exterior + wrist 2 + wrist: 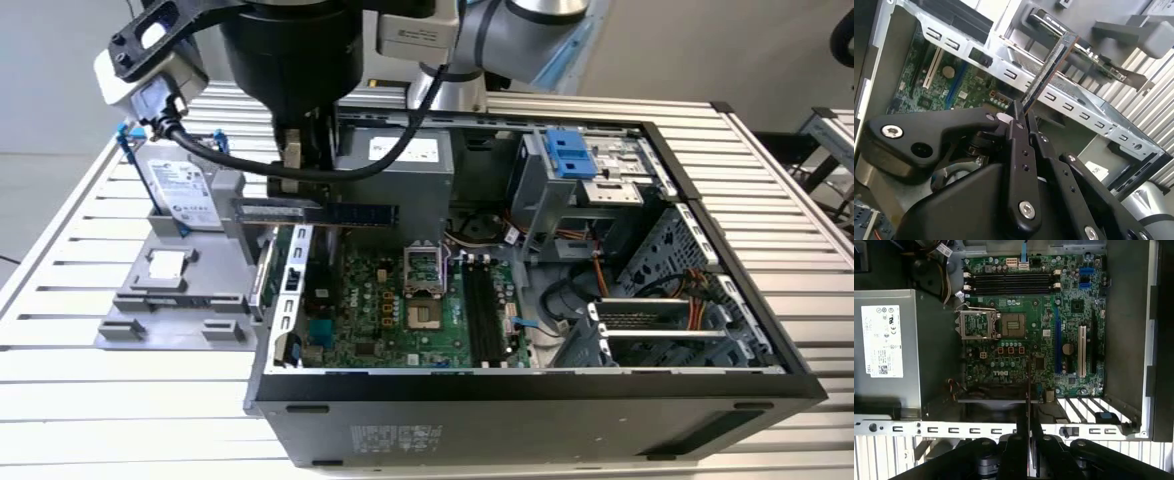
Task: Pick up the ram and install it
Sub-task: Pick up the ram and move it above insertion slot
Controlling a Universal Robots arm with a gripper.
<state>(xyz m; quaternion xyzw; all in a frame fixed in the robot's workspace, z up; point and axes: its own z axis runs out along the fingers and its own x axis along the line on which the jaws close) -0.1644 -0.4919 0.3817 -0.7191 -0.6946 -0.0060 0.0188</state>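
Held aloft over the open computer case [534, 385] on a slatted metal bench [120, 400]: the ram [367, 212], pinched in the gripper [307, 192], whose fingers are drawn in to little more than the board's thickness. Level in the exterior view, long edge down, with dark board sticking out to either side of the gripper and touching nothing beneath.

In the second wrist view, clamped flat between two black fingers [1016, 132], with the ram [1050, 67] running on past them as a thin stick. In the first wrist view, seen edge-on as a fine dark line, the ram [1028, 390] reaching out from the gripper [1029, 432] over the green motherboard [1019, 340].

Not yet seated: below the gripper and well apart from it, beyond the bare processor socket [985, 324], the long black memory slots [1009, 284].

Close behind the gripper, inside the case, a grey power supply [400, 160]. On the gripper's other side, outside the case, a hard drive [180, 190] in a blue frame, standing on edge in a grey holder [160, 300] on the bench.
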